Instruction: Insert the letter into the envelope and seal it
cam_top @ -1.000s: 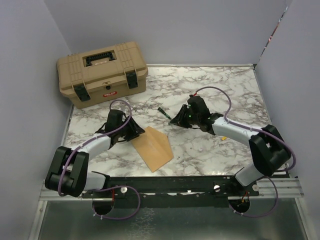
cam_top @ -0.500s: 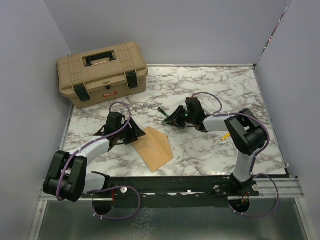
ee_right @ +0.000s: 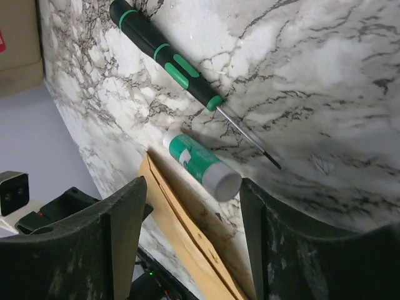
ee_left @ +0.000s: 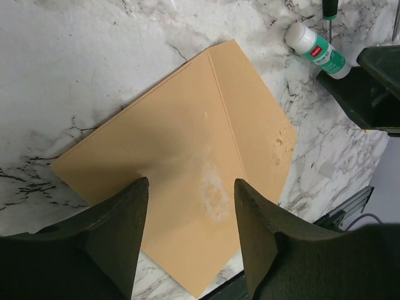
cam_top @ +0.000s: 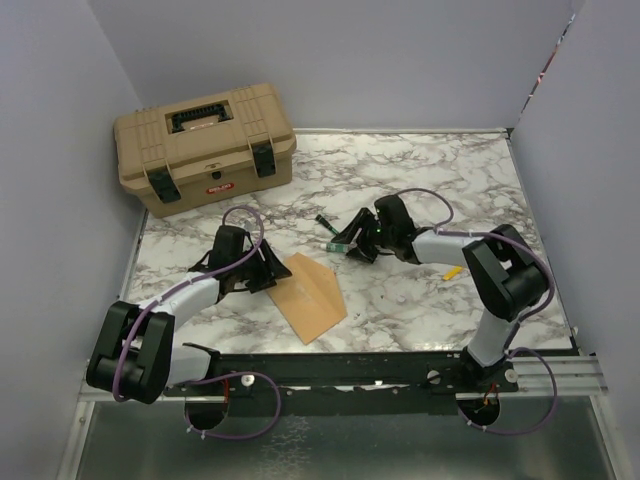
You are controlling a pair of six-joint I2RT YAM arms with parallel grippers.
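Observation:
The kraft-brown envelope (cam_top: 310, 295) lies flat near the table's front edge, with a whitish smear by its crease (ee_left: 215, 190). Its edge also shows in the right wrist view (ee_right: 187, 244). The letter does not show as a separate sheet. My left gripper (cam_top: 272, 268) is open and empty, low over the envelope's left part (ee_left: 190, 184). My right gripper (cam_top: 353, 244) is open and empty just right of the envelope, its fingers either side of a green-and-white glue stick (ee_right: 201, 164) lying on the table (ee_left: 315, 51).
A black-and-green screwdriver (ee_right: 169, 59) lies just beyond the glue stick (cam_top: 322, 220). A tan toolbox (cam_top: 205, 145) stands closed at the back left. A small yellow object (cam_top: 452, 271) lies under the right arm. Purple walls enclose the marble table (cam_top: 450, 180).
My right arm has folded down and brought its gripper left and lower, to the glue stick beside the envelope. The left arm and the envelope have barely moved.

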